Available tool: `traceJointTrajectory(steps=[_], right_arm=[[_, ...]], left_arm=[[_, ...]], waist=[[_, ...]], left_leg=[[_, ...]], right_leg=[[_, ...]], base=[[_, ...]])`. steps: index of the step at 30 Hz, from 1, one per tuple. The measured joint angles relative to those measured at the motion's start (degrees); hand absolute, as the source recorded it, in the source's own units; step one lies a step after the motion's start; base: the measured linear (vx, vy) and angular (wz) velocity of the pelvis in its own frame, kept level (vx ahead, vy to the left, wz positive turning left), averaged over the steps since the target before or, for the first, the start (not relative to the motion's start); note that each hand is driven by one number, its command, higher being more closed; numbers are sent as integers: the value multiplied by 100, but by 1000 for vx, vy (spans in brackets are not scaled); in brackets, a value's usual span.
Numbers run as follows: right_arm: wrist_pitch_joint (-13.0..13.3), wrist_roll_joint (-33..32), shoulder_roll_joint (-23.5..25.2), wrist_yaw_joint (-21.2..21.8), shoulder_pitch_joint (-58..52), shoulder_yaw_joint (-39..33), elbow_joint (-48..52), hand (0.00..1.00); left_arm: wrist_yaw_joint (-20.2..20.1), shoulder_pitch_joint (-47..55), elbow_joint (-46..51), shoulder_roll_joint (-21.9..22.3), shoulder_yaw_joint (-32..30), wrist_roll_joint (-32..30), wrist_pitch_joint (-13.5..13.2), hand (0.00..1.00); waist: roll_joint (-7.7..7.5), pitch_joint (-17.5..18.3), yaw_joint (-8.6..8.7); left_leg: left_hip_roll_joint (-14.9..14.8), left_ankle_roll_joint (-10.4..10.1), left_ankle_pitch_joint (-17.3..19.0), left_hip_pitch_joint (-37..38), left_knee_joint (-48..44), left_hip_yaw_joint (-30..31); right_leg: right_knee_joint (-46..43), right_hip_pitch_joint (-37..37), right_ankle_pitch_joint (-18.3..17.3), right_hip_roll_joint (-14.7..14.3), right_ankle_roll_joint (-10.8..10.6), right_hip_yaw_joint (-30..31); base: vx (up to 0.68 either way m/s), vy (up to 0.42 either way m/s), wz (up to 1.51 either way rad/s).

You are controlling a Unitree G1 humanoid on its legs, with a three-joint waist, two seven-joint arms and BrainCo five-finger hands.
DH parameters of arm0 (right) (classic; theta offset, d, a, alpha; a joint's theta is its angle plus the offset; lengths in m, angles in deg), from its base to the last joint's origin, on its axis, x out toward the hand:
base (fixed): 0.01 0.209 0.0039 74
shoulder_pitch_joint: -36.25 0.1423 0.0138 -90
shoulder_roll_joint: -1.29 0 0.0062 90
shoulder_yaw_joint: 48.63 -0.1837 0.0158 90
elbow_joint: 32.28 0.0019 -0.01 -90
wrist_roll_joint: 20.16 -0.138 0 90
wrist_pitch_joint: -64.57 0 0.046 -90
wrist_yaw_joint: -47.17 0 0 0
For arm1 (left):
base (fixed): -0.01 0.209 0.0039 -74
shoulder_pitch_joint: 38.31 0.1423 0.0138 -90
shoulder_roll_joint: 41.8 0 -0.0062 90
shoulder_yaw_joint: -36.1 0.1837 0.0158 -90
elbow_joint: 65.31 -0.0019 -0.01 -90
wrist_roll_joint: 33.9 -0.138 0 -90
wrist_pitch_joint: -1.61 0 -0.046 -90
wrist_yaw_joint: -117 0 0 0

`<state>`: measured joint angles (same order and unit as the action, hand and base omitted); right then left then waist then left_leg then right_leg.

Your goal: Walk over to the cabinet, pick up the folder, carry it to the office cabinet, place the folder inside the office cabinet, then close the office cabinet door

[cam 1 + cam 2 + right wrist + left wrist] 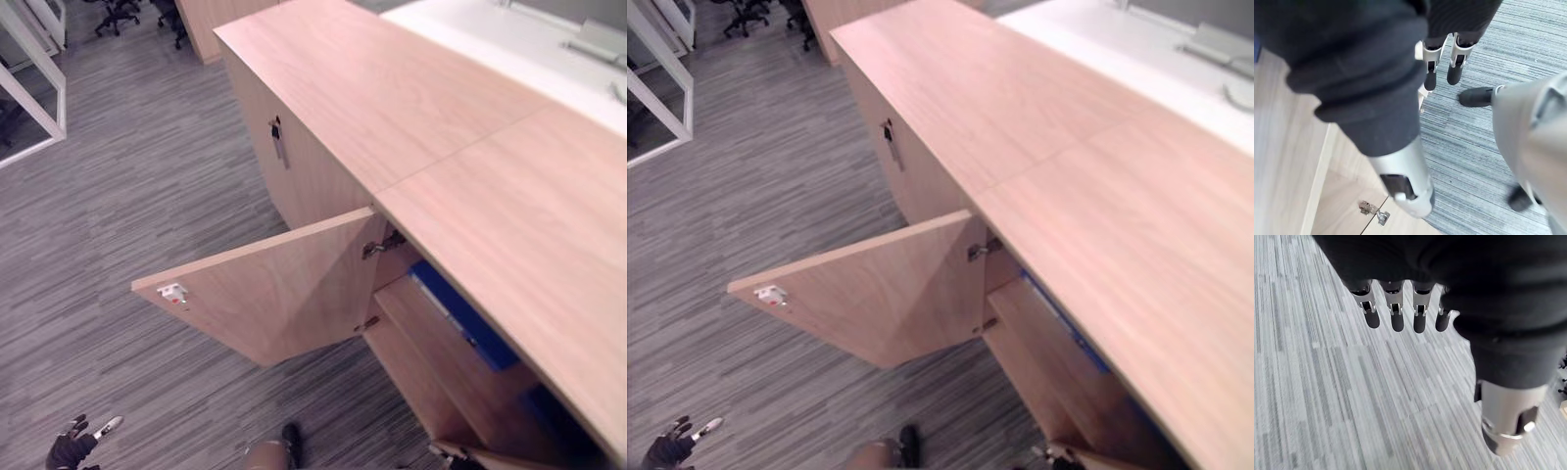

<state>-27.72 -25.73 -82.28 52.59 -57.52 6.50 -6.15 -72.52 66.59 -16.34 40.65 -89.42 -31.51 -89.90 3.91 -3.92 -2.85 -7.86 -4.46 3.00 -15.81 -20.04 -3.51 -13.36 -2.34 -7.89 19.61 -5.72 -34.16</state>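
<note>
The flat blue folder [460,318] lies on a shelf inside the light wood office cabinet [392,108], whose hinged door [284,294] stands wide open. Left hand [71,448] and right hand [1430,73] hang empty, fingers relaxed. Closing it probably goes best with flat fingers pushing near the free edge

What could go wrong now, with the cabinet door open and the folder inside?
The door stands wide open and the left hand hangs low, away from it; a push may miss.
The right hand hangs close beside the cabinet; the closing door might catch it.
</note>
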Motion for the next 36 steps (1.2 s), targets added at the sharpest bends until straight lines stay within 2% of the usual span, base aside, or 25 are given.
traceJointTrajectory(steps=[1,2,4,5,6,7,12,15,20,21,23,24,26,27,30,31,32,33,34,35,36], right_arm=[[-1,2,-203,0,23,-23,-68,0],[-1,2,-332,0,96,-181,-174,0],[-1,5,-340,7,112,-274,-343,0],[-38,17,-266,17,111,-343,-396,0],[-38,17,-197,36,111,-395,-388,0],[-1,73,-71,-18,94,-408,-361,0],[-41,251,-50,147,13,-369,-329,0],[-51,365,-25,188,-63,-323,-323,0],[-51,451,-41,193,-91,-120,-247,0],[-55,451,-36,193,-90,-104,-197,0],[-50,430,-83,186,-87,-110,-194,0],[-57,392,-94,180,-87,-112,-199,0],[-37,-99,-73,141,-69,-112,-87,0],[-35,-208,-60,127,-51,-112,-60,0],[-13,-744,125,94,-66,-161,-23,0],[-12,-982,276,67,-54,-236,-34,0],[0,-1024,381,63,-125,-285,-24,0],[5,-1007,421,63,-147,-280,-24,0],[6,-970,505,62,-183,-246,-30,0],[2,-876,587,53,-222,-152,-38,0],[-29,-743,605,-12,-227,-91,-107,0]], left_arm=[[33,1,-6,10,-38,17,-8,0],[67,-40,-18,29,-36,43,-10,0],[100,-199,-32,38,-12,53,-10,0],[103,-263,-32,38,9,41,-10,0],[103,-268,-31,33,9,36,-10,0],[102,-255,-30,18,9,11,-11,0],[52,-237,-13,16,201,-107,-13,0],[14,-239,25,15,362,-189,-21,0],[-11,-246,102,28,745,-192,-19,0],[-11,-240,215,47,823,-200,-18,0],[-2,-185,736,137,1007,-264,-15,0],[-1,-195,810,142,1064,-281,-17,0],[10,-374,852,140,1310,-390,-14,0],[14,-452,852,139,1367,-409,-14,0],[91,-987,915,52,1541,-471,-17,0],[141,-1032,1150,17,1542,-548,-20,0],[160,-965,1446,11,1537,-677,-21,0],[167,-899,1558,9,1537,-774,-19,0],[173,-799,1696,10,1537,-918,-14,0],[181,-709,1791,10,1507,-1068,-5,0],[184,-680,1848,8,1496,-1174,1,0]], waist=[[161,27,-15],[208,54,-21],[153,23,125],[177,-13,161],[191,-40,160],[201,-43,164],[233,-17,245],[237,-15,344],[154,-80,346],[144,-104,341],[186,-151,328],[169,-168,326],[109,-391,317],[96,-450,315],[27,-596,422],[109,-653,435],[86,-646,410],[83,-643,387],[63,-631,334],[-27,-546,298],[-71,-466,267]], left_leg=[[-172,-292,-508,211,503,656],[62,-454,-481,391,869,1079],[462,-522,-320,417,888,1086],[566,-456,-116,564,905,1028],[583,-417,-9,654,920,985],[600,-371,101,823,1014,924],[492,-383,78,901,1180,761],[402,-438,16,920,1196,788],[314,-479,-26,1075,1197,824],[302,-479,92,972,950,818],[207,-480,702,504,-241,801],[185,-475,829,470,-454,761],[148,-336,1193,480,-1033,411],[156,-298,1239,462,-1141,318],[274,22,1303,165,-1469,64],[201,396,1152,237,-1151,-270],[246,474,1002,449,-857,-437],[268,495,951,542,-707,-526],[364,490,779,718,-334,-689],[483,441,564,819,108,-857],[564,390,419,804,375,-959]], right_leg=[[-340,-218,-5,183,-8,56],[-680,-493,0,485,-59,217],[-820,-490,65,918,-119,232],[-815,-371,93,1035,-121,284],[-804,-313,106,1057,-126,329],[-719,-222,174,1064,-228,386],[-240,-166,403,838,-591,476],[-222,-125,412,733,-598,467],[-213,24,418,633,-581,455],[-245,32,418,629,-578,463],[-469,14,423,575,-578,578],[-536,-5,424,573,-577,639],[-753,-144,558,640,-410,1044],[-762,-212,628,653,-321,1139],[-460,-496,1405,751,116,1154],[-805,-554,1456,697,305,1095],[-2121,-592,837,679,324,1034],[-2376,-514,659,639,322,949],[-2523,-260,377,577,222,584],[-2132,54,55,434,81,115],[-1518,218,-118,243,55,-104]], base=[[145,409,-12],[138,424,2],[37,374,34],[-3,320,24],[-1,232,-14],[-14,119,-24],[-80,-5,-27],[-72,-68,-3],[-55,-41,2],[-65,9,-5],[-69,56,-17],[-74,124,-46],[-108,187,-75],[-151,221,-68],[-210,256,-45],[-273,346,-74],[-245,345,-78],[-146,290,-69],[-62,176,-66],[-53,140,-67],[-31,53,-53]])
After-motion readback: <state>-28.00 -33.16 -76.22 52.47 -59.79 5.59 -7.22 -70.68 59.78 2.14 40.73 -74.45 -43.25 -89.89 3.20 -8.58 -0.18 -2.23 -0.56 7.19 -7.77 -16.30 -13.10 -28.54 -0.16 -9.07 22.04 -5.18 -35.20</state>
